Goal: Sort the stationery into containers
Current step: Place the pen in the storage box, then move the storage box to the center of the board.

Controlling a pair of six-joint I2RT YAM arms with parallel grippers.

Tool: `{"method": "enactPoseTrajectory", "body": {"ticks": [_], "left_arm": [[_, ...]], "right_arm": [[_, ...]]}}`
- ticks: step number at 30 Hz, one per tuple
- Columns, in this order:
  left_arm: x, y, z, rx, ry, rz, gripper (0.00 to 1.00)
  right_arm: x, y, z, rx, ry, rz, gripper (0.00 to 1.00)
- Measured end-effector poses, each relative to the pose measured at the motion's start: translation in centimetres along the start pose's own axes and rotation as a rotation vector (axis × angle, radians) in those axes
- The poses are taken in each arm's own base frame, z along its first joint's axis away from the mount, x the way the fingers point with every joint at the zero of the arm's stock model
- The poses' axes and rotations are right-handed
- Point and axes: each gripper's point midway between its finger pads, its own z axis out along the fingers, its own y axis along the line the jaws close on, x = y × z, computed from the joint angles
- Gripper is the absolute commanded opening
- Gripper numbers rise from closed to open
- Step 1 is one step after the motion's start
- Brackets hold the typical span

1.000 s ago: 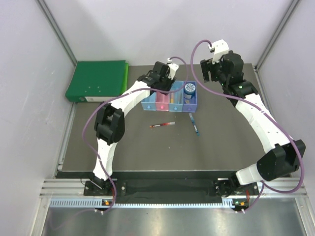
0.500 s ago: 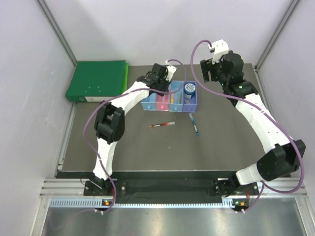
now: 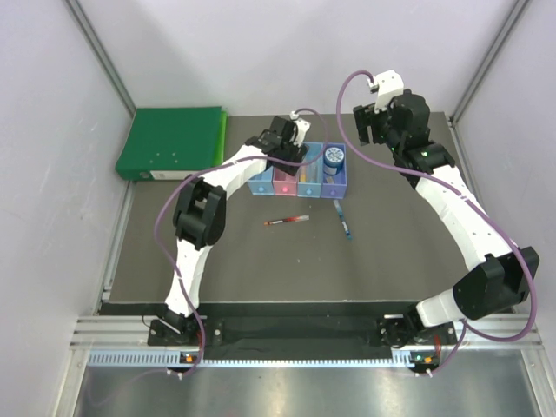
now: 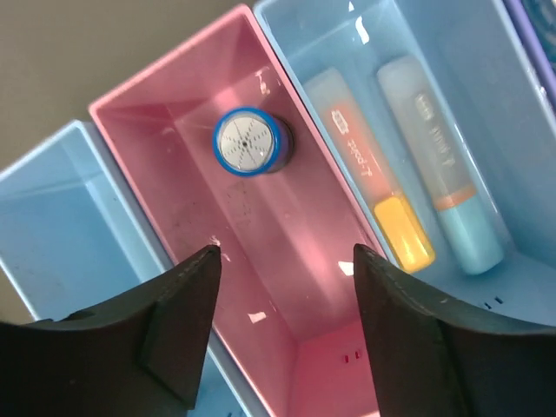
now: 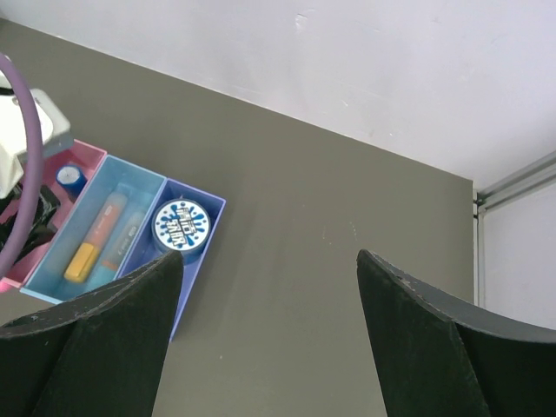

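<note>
The containers (image 3: 300, 184) are a row of four bins: light blue, pink, light blue, purple. My left gripper (image 3: 285, 155) hangs open and empty over the pink bin (image 4: 304, 287), where a small blue-white bottle (image 4: 248, 142) lies. The light blue bin beside it (image 4: 486, 113) holds two markers, one orange and one with a light blue cap. A round blue jar (image 5: 182, 228) sits in the purple bin (image 3: 334, 184). A red pen (image 3: 287, 221) and a dark blue pen (image 3: 344, 219) lie on the table in front of the bins. My right gripper (image 5: 269, 256) is open and empty, raised to the right of the bins. I see no pale block.
A big green binder (image 3: 172, 139) lies at the back left of the dark table (image 3: 261, 269). White walls and metal posts close in the back and both sides. The leftmost light blue bin (image 4: 52, 226) looks empty.
My left arm has shifted slightly to the right, its gripper staying over the pink bin. The right arm, the pens and the bins have not moved.
</note>
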Motion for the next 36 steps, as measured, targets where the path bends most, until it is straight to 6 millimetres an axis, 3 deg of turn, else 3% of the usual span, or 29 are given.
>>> {"method": "enactPoseTrajectory", "body": {"ticks": [9, 10, 12, 15, 22, 33, 36], "left_arm": [[-0.5, 0.1, -0.1, 0.016, -0.013, -0.017, 0.69], [-0.5, 0.1, -0.1, 0.017, -0.014, -0.02, 0.65], [-0.5, 0.0, -0.1, 0.021, -0.013, -0.026, 0.43], [-0.4, -0.4, -0.1, 0.039, -0.009, -0.049, 0.36], [1.3, -2.2, 0.5, 0.109, 0.046, -0.065, 0.31], [1.5, -2.9, 0.4, 0.143, 0.055, -0.065, 0.16], [1.7, -3.2, 0.3, 0.155, 0.063, -0.066, 0.08]], "right_arm": [[0.0, 0.0, 0.0, 0.0, 0.0, 0.0, 0.81], [0.0, 0.0, 0.0, 0.0, 0.0, 0.0, 0.81], [0.0, 0.0, 0.0, 0.0, 0.0, 0.0, 0.81], [0.0, 0.0, 0.0, 0.0, 0.0, 0.0, 0.81], [0.2, 0.1, 0.3, -0.001, 0.007, -0.001, 0.81], [0.2, 0.2, 0.7, -0.003, 0.011, -0.001, 0.81], [-0.1, 0.1, 0.7, -0.003, 0.005, -0.001, 0.81]]}}
